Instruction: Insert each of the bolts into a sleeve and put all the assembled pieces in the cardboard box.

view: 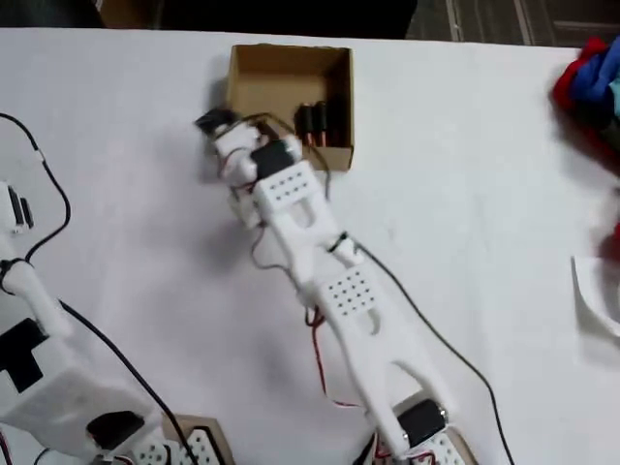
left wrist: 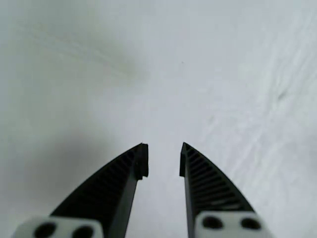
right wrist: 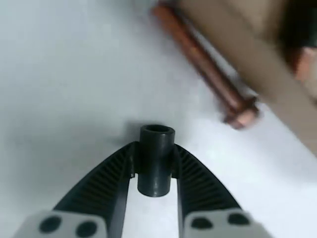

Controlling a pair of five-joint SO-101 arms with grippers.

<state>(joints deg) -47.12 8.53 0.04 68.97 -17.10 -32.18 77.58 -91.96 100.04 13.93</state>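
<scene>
Right tool [right wrist: 154, 153] grasps the sleeve [right wrist: 156, 171]; it could tilt and miss the nearby bolt [right wrist: 203, 69]. Left tool [left wrist: 163, 158] hangs released.

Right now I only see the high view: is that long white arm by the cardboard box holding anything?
Observer: Yes. The right gripper is shut on a black sleeve, which stands upright with its open bore facing up.
Operator: Is there a bolt near it?
Observer: A copper-coloured bolt lies flat on the table, just outside the cardboard box wall, beyond the sleeve.
Operator: And the other arm?
Observer: The left gripper is open above bare table, holding nothing.
</scene>
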